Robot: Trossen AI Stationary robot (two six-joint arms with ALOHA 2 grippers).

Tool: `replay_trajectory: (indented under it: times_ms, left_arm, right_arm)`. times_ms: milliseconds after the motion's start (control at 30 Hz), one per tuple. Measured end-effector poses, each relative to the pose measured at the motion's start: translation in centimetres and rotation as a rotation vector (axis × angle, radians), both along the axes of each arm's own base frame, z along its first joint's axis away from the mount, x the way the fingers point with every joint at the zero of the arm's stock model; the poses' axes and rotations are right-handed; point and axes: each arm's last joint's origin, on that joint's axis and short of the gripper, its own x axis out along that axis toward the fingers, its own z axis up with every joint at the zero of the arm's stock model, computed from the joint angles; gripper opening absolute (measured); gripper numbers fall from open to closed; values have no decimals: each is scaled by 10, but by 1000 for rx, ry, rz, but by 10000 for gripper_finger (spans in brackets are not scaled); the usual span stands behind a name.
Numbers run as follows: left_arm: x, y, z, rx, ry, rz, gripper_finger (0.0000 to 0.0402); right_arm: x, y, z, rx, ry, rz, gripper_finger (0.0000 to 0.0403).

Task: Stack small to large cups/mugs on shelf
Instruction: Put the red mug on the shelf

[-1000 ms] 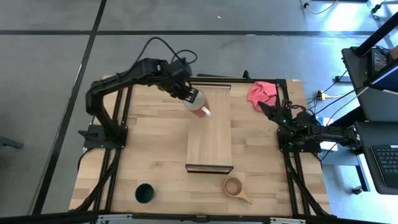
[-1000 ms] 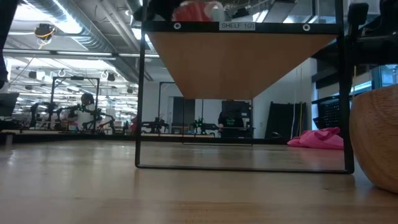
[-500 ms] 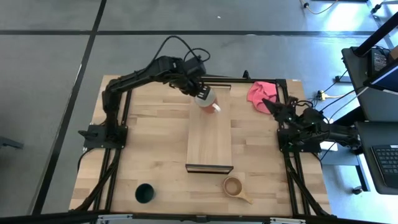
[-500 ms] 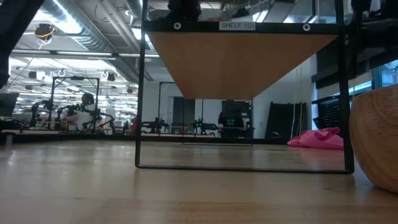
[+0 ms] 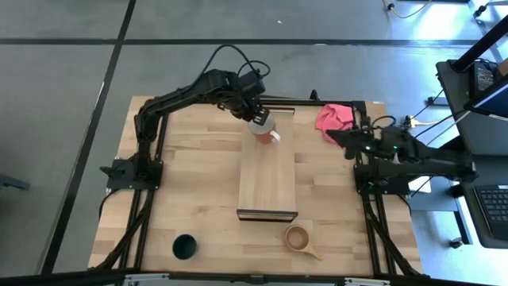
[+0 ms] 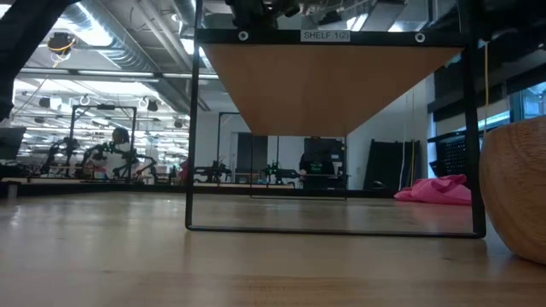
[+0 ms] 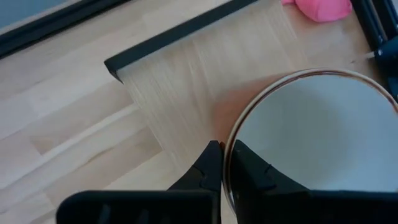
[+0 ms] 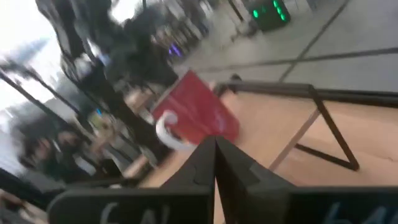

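My left gripper point(image 5: 257, 121) is shut on the red-orange mug point(image 5: 264, 132) over the far end of the shelf point(image 5: 267, 179). The mug's white inside point(image 7: 317, 137) fills the left wrist view, and the right wrist view shows its red wall point(image 8: 202, 118) and white handle point(image 8: 166, 134). The dark green cup point(image 5: 184, 247) stands on the tabletop near the near-left corner. The tan wooden cup point(image 5: 299, 237) stands just past the shelf's near end and looms at the edge of the low view point(image 6: 516, 188). My right gripper point(image 5: 336, 136) is shut and hovers at the table's right side. My left gripper holds the mug by its rim point(image 7: 229, 144), one finger point(image 7: 249, 167) inside the mug and the other finger point(image 7: 209, 163) outside its wall. The fingers come from above, slanting from the far left. Whether the mug's base touches the shelf, I cannot tell.
A pink cloth point(image 5: 334, 119) lies at the far-right corner, right beside my right gripper. The shelf is raised on a thin black frame point(image 6: 194, 128), with open room under it. The tabletop left of the shelf point(image 5: 190, 183) is bare wood.
My left gripper has carried the mug toward the table's right, from the shelf's far-left edge inward over the board's far end. My right arm has risen and stretched out at the right edge, its gripper shifting slightly toward the shelf.
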Motion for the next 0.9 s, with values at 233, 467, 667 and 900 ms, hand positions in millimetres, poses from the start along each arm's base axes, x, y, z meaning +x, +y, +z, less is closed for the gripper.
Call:
replay_trajectory:
  times_ms: [233,467,667,900]
  left_arm:
    - [2,0,1,8,-15,-11,7]
    - [3,-5,1,1,-18,-33,10]
    - [5,-10,0,0,-17,-59,9]
    - [5,-9,1,9,-15,-58,9]
  right_arm:
    - [50,-6,20,-79,205,31,10]
    - [86,-27,11,-8,308,69,10]
    - [101,-42,4,56,272,144,4]
    - [116,-55,-10,105,305,185,4]
